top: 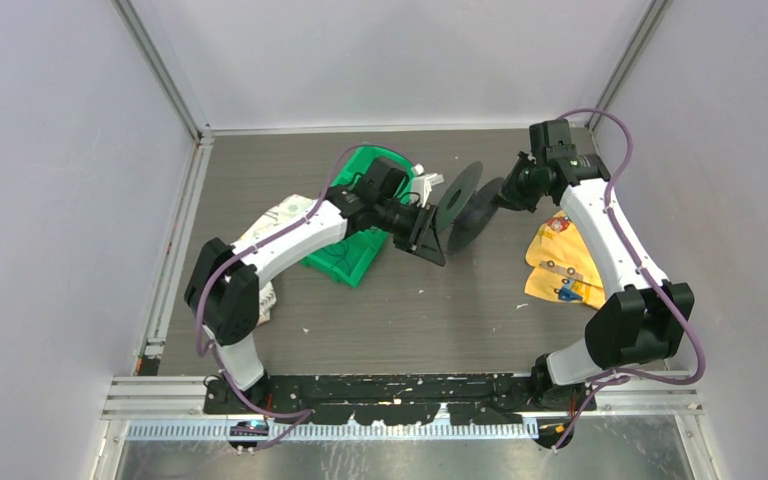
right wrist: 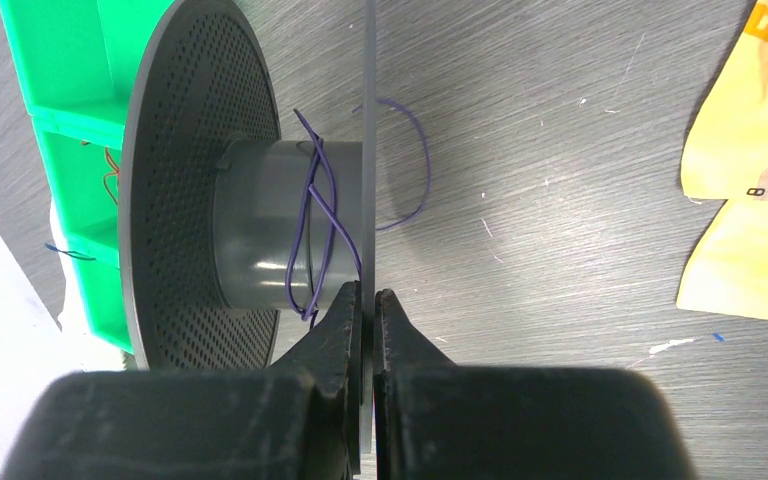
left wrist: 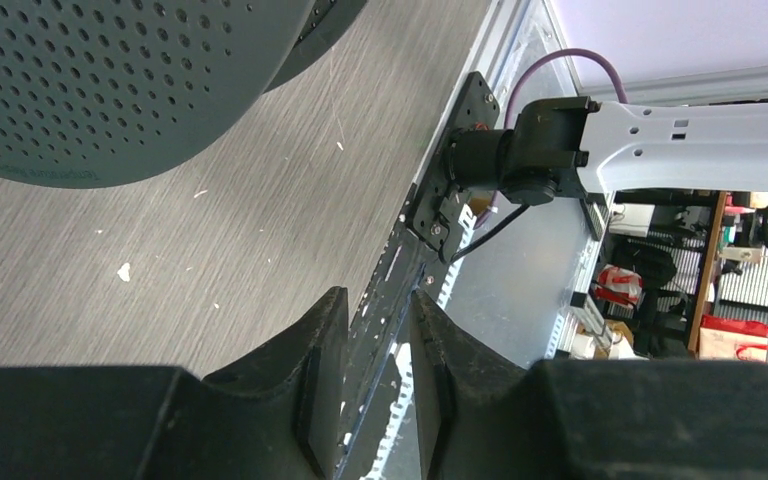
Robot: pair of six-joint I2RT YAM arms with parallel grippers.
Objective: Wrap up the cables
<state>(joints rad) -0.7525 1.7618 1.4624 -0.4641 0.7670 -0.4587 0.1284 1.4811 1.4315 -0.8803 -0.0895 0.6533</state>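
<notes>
Here's the cable [right wrist: 312,215], a thin violet wire lying in a few loose, crossing turns round the hub of the spool [right wrist: 175,180], with a slack tail arcing out past the near flange over the table [right wrist: 580,110]. The right gripper [right wrist: 365,295] is clenched hard on that flange's rim, holding the spool up on edge. The left gripper [left wrist: 377,300] hovers just beside the far flange, jaws a narrow gap apart with nothing between them. Beyond sits the green bin [right wrist: 60,90], with more strands [right wrist: 110,170] showing inside. The winding looks early and untidy. Next up, I'd say the left must catch that loose tail, a delicate pinch on something so thin, and draw it snug round the hub.
</notes>
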